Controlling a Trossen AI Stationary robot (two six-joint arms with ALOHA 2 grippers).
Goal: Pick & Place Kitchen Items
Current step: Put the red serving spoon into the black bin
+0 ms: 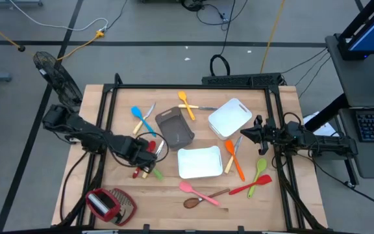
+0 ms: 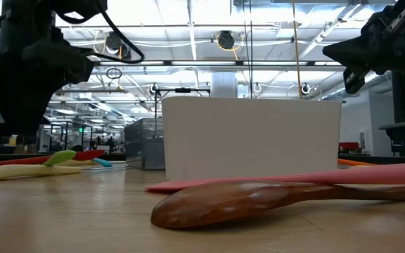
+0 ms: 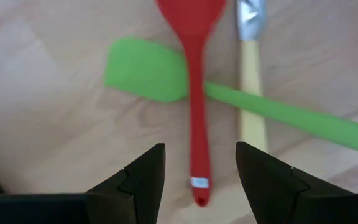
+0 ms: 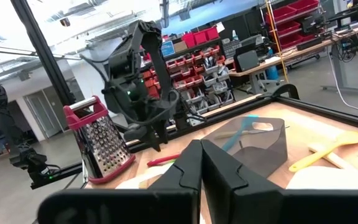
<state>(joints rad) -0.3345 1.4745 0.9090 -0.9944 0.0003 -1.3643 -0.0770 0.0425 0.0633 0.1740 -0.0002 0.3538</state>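
In the left wrist view a red spoon (image 3: 194, 93) lies across a green spatula (image 3: 148, 78), beside a pale-handled knife (image 3: 250, 81); all rest on the wooden table. My left gripper (image 3: 199, 168) points down over them, open. Its fingers stand on either side of the red spoon's handle end without touching it. From above, that gripper (image 1: 147, 156) covers most of the three; the red spoon's end (image 1: 137, 172) and the green spatula (image 1: 157, 174) peek out. My right gripper (image 1: 242, 132) waits shut above the table's right side, holding nothing.
A grey bin (image 1: 175, 127) and two white trays (image 1: 229, 118) (image 1: 200, 162) stand mid-table. A red-framed grater (image 1: 109, 203) stands at the near left. Blue (image 1: 138, 117), yellow (image 1: 187, 104), orange (image 1: 234, 159), pink (image 1: 197, 190) utensils and a wooden spoon (image 1: 197, 200) are scattered around.
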